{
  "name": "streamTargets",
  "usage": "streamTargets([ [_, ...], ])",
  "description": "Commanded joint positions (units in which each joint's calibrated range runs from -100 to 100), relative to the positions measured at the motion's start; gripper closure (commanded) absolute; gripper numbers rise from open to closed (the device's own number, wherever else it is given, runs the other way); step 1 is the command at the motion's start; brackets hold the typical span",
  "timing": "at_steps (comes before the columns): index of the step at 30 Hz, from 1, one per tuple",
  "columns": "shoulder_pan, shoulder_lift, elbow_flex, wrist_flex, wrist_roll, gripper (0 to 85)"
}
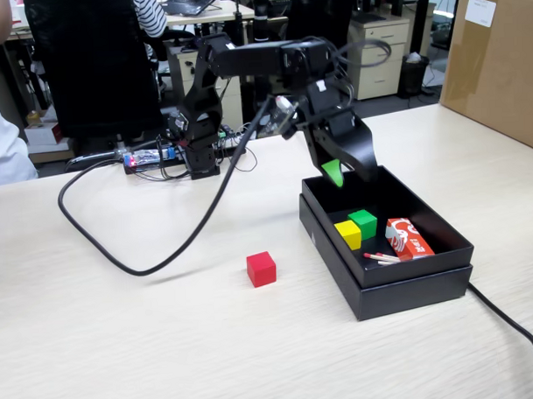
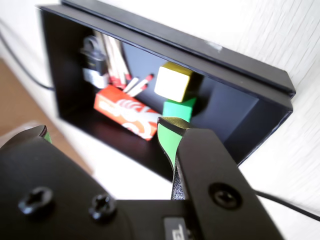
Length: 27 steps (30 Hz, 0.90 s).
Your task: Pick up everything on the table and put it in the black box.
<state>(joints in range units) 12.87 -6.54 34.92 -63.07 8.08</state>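
Fixed view shows the desk (image 1: 123, 345) with the black box (image 1: 410, 286) already holding the yellow cube (image 1: 347, 234) and green cube (image 1: 364, 222); the red cube (image 1: 261, 269) remains outside, near it. Above the box, the fingers (image 1: 349, 172) are spread and empty.
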Motion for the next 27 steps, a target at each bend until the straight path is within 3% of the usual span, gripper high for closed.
streamTargets([
  [1, -1.8, -10.3, 2.1, -0.3, -2.8, 41.5],
  [6, -6.4, -13.3, -5.7, -0.3, -5.9, 41.2],
  [13, -10.3, -6.1, -16.6, 0.0, -6.9, 37.5],
  [27, -13.5, 17.3, -9.4, 0.9, -8.4, 37.5],
])
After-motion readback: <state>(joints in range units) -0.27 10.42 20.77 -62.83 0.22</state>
